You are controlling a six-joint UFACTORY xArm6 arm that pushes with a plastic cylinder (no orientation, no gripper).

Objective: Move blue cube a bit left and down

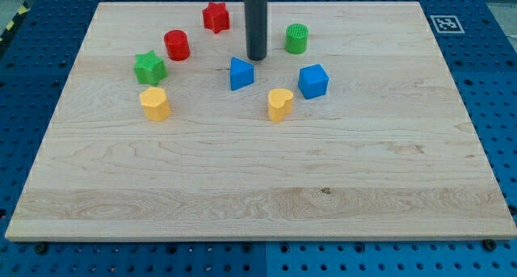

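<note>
The blue cube sits on the wooden board right of centre in the view's upper half. My tip is at the lower end of the dark rod, to the cube's upper left and apart from it. A blue wedge-like block lies just below the tip. A yellow heart-shaped block lies just to the lower left of the blue cube.
A green cylinder stands above the blue cube. A red star, a red cylinder, a green star and a yellow block lie toward the view's left. The board rests on a blue perforated table.
</note>
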